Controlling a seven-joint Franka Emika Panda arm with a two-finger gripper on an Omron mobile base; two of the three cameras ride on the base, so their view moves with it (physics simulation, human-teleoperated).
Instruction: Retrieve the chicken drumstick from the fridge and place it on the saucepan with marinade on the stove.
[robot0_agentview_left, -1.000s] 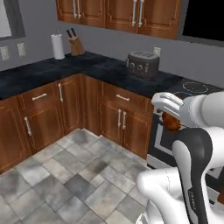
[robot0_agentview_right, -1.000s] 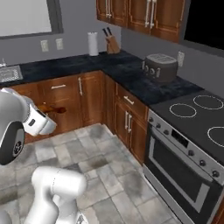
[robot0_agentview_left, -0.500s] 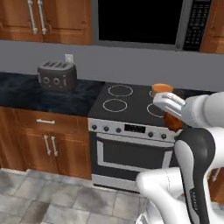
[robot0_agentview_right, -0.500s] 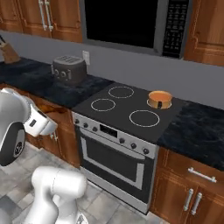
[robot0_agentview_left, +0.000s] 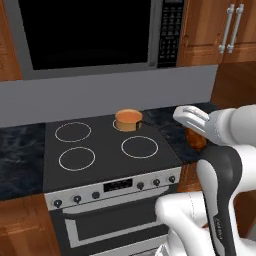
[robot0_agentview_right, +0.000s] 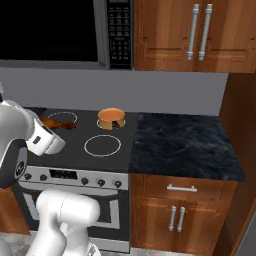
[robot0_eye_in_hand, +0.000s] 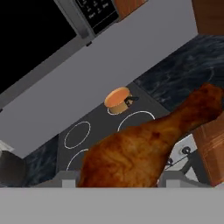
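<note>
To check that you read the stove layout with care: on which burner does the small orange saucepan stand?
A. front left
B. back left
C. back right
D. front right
C: the saucepan sits on the back right ring of the stove, close to the wall, while the three other rings lie bare.

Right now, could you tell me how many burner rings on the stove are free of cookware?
3. The back left ring, front left ring and front right ring are bare; the saucepan sits on the back right one. None appears hidden on the stove.
</note>
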